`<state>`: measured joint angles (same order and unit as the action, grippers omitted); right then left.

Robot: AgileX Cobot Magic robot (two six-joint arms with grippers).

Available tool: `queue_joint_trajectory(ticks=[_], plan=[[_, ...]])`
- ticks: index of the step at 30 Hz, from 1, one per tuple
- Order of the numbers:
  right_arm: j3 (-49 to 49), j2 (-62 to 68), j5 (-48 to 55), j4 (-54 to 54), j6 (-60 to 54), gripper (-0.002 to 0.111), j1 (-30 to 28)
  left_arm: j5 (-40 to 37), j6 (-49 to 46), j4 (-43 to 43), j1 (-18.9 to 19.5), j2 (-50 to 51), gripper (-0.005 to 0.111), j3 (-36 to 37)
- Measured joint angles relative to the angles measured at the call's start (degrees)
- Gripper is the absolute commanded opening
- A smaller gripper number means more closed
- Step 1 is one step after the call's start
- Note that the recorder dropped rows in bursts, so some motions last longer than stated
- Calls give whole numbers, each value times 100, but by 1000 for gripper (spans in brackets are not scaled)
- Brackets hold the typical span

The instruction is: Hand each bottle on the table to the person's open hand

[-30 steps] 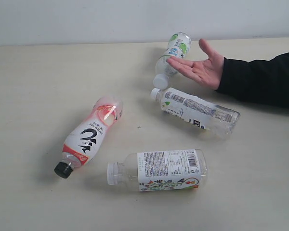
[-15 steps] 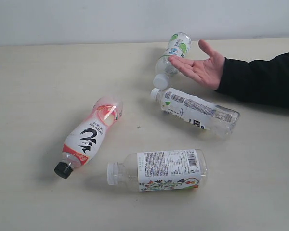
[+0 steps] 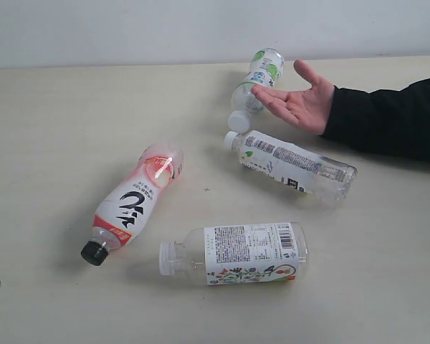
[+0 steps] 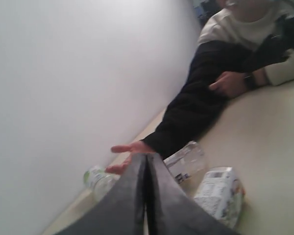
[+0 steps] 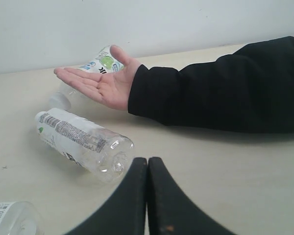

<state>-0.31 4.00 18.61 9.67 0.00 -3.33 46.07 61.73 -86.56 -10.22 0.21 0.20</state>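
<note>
Four clear plastic bottles lie flat on the pale beige tabletop (image 3: pixel 57 129); I hold none.
From the bare palm-up hand in a black sleeve (image 3: pixel 299 102): the green-white labelled bottle (image 3: pixel 259 84) sits just behind it, the white barcode-label bottle (image 3: pixel 294 166) just in front, the floral-label bottle (image 3: pixel 244 253) farther out, the red-and-white black-capped bottle (image 3: pixel 136 204) farthest. My left pincer (image 4: pixel 146 159) and right pincer (image 5: pixel 147 161) are pressed tight, holding nothing.

Closed tool (image 5: pixel 147 164), barcode bottle (image 5: pixel 81 142) lying near, open hand (image 5: pixel 98 83) palm up beyond
</note>
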Motion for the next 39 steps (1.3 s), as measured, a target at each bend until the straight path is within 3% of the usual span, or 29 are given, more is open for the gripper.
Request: queue_joint_trajectory(ticks=[7, 10, 13, 20, 22, 26, 31, 32, 34, 36, 39], plan=[[0, 0, 0, 0, 0, 0, 0, 1402, -1, 0, 0, 0, 0, 0], [0, 0, 0, 0, 0, 0, 0, 1372, -28, 20, 0, 0, 0, 0], [0, 0, 0, 0, 0, 0, 0, 531, -43, 288, 0, 0, 0, 0], [0, 0, 0, 0, 0, 0, 0, -2816, -31, 2084, 0, 0, 0, 0], [0, 0, 0, 0, 0, 0, 0, -3159, -24, 2481, 0, 0, 0, 0], [0, 0, 0, 0, 0, 0, 0, -2346, -24, 2658, 0, 0, 0, 0], [0, 0, 0, 0, 0, 0, 0, 72, -24, 2045, 0, 0, 0, 0], [0, 0, 0, 0, 0, 0, 0, 1057, -24, 1737, 0, -10, 0, 0], [0, 0, 0, 0, 0, 0, 0, 1944, -24, 1433, 0, -10, 0, 0], [0, 0, 0, 0, 0, 0, 0, 2236, -24, 1263, 0, -10, 0, 0], [0, 0, 0, 0, 0, 0, 0, 1582, -24, 1198, 0, -10, 0, 0]])
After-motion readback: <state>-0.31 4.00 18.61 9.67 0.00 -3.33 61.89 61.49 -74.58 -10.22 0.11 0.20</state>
